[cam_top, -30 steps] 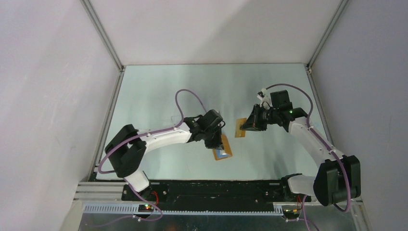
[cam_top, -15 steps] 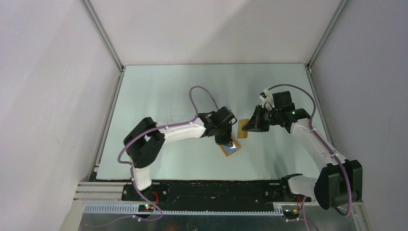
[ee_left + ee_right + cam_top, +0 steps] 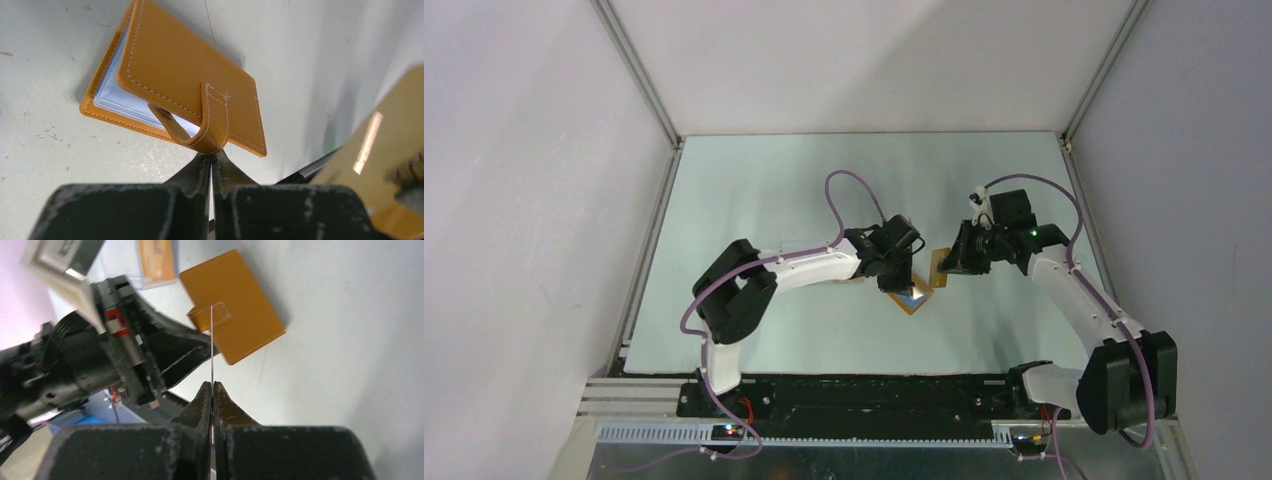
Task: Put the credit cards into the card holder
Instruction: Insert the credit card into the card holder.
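The left gripper has its jaws pressed together at the curled tab clasp of the card holder. It seems to be pinching the tab, though the tips hide the contact. The holder lies mid-table on the pale counter, with its cover raised a little over the blue panels. Its long axis runs diagonally, tab edge towards the left gripper. Beyond it, a clear case holds a second credit card. To the right, the right gripper clamps a credit card upright and edge-on, just beside the holder.
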